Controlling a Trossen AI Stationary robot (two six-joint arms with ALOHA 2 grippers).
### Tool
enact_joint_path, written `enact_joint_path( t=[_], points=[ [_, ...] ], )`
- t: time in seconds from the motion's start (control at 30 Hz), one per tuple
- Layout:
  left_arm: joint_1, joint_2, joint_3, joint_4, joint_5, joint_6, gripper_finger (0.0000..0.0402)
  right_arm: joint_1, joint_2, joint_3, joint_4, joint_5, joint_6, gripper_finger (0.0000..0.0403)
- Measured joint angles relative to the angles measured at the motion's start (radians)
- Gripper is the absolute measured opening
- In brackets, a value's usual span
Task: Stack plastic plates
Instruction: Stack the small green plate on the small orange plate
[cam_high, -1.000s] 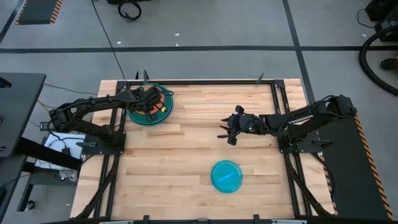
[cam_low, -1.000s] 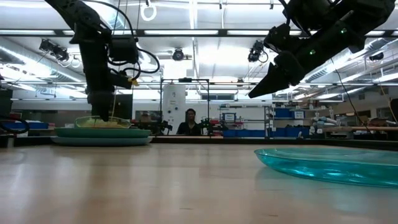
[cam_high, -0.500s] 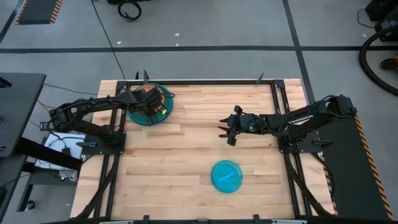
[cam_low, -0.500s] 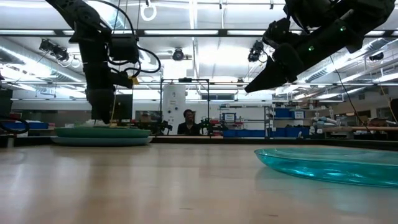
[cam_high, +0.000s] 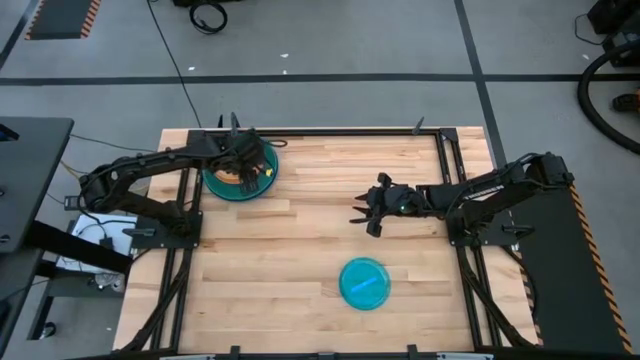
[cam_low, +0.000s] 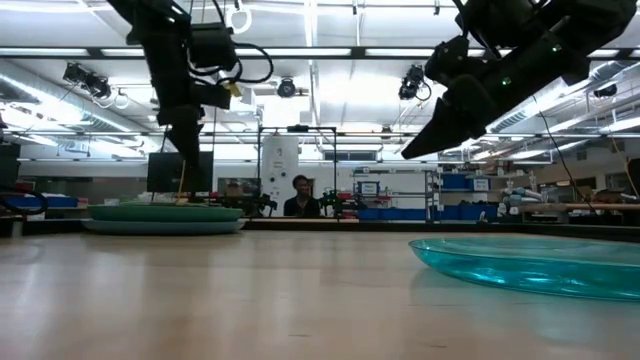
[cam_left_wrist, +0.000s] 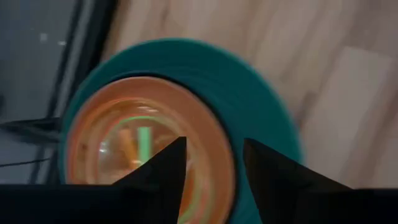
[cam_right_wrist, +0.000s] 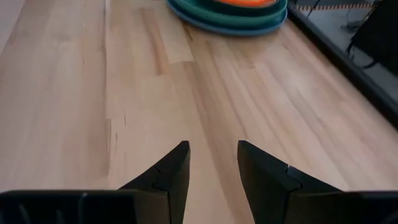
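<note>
Left claw (cam_high: 256, 170) hovered open over plate stack (cam_high: 222, 186) upper left; right claw (cam_high: 362, 213) open mid-surface, light blue plate (cam_high: 364, 283) below.

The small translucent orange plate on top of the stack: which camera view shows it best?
The left wrist view: the small translucent orange plate fills its lower left, lying on the teal plate, just beyond the left claw. The high view hides most of it under the arm; the low view shows only the stack's edge; the right wrist view shows an orange sliver.

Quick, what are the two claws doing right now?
Left gripper: open, empty, above the plate stack.
Right gripper: open, empty, over bare table.
</note>
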Motion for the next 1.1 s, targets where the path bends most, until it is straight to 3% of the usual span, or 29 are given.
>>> enact_joint_path(
  t=[0.47, 0.67, 1.1],
  points=[
    [0.112, 0.030, -0.128, -0.024, 0.029, 0.022, 0.0166, 0.038, 0.000, 0.000, 0.003, 0.035, 0.018, 0.0145],
    [0.119, 0.029, -0.212, 0.094, 0.011, 0.123, 0.0166, 0.038, 0.000, 0.000, 0.013, 0.036, 0.026, 0.0145],
    [0.041, 0.021, -0.158, 0.057, -0.022, 0.104, 0.0166, 0.038, 0.000, 0.000, 0.015, 0.037, 0.026, 0.0145]
  ],
)
